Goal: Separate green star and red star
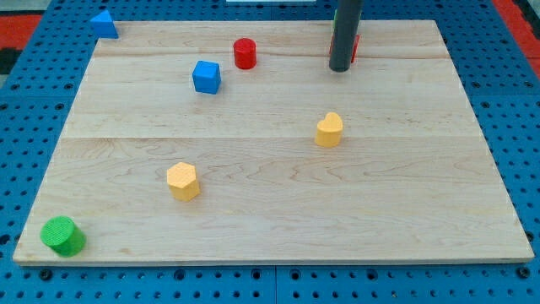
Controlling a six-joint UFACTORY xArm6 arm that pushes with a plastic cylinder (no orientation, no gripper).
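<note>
Rod at the top edge, stars almost out of sight

From the view's left: a green cylinder (62, 236) sits at the wooden board's (278, 219) bottom corner, a blue triangular block (104, 24) at the top corner, then a yellow hexagonal block (182, 181), a blue cube (206, 77), a red cylinder (245, 53) and a second yellow block (329, 130), all well apart. My tip (340, 68) rests touching a red block (355, 46), mostly hidden behind the rod, probably the red star, likely so as to push it. A green piece, likely the green star, barely shows behind the rod; there is no gripper to read. No writing is visible.
</note>
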